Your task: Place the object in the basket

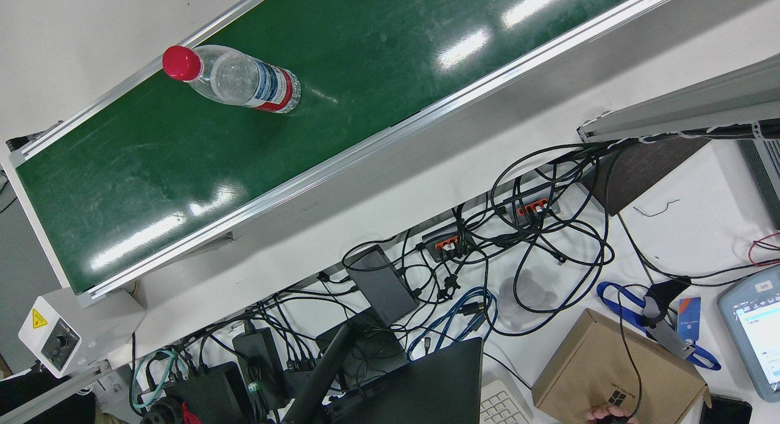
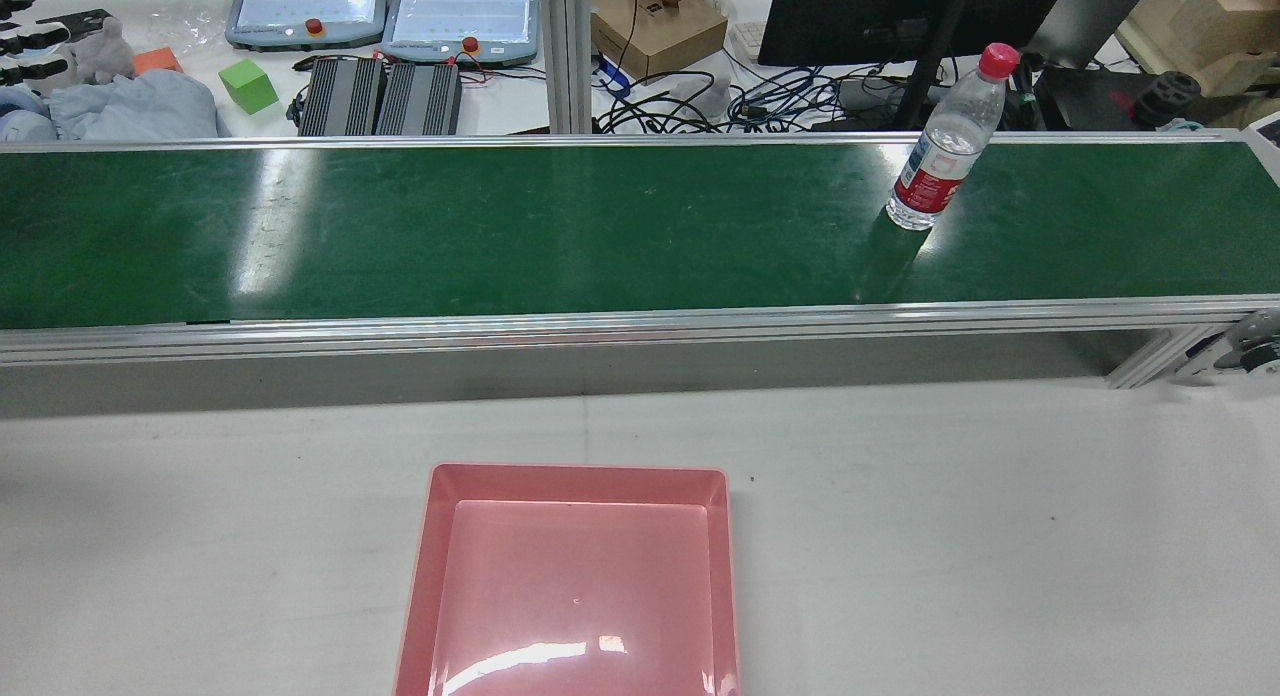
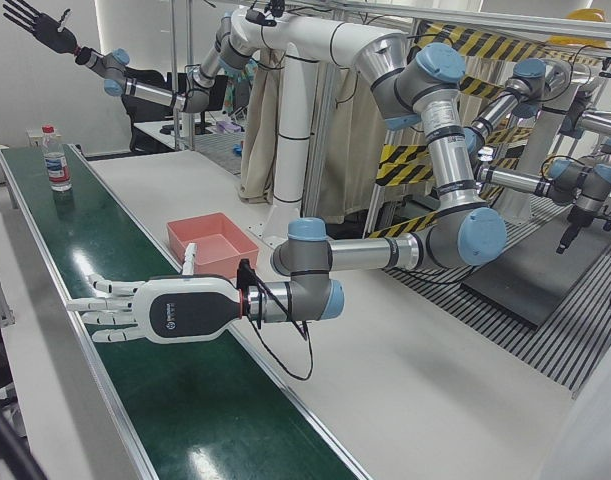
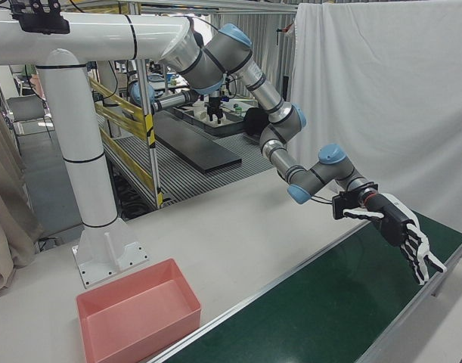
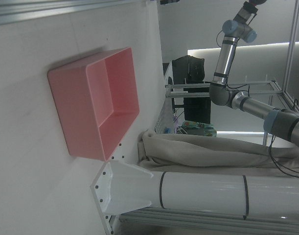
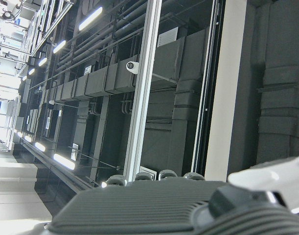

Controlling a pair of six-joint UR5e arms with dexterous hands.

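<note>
A clear water bottle [image 2: 945, 141] with a red cap and red label stands upright on the green conveyor belt [image 2: 500, 236], toward the robot's right end. It also shows in the front view [image 1: 244, 80] and far off in the left-front view [image 3: 55, 160]. The pink basket [image 2: 575, 486] sits empty on the white table before the belt [image 3: 200, 222] [image 4: 136, 291] [image 5: 76, 112]. My left hand [image 3: 150, 310], white, is open and flat over the belt's other end, far from the bottle [image 4: 401, 234]. My right hand [image 3: 40, 25], dark, is open and raised high above the bottle's end.
Beyond the belt lie cables, a cardboard box [image 1: 615, 369], pendants [image 2: 305, 6] and a monitor. The white arm pedestal [image 4: 94, 181] stands behind the basket. The belt has raised aluminium rails [image 2: 600, 321].
</note>
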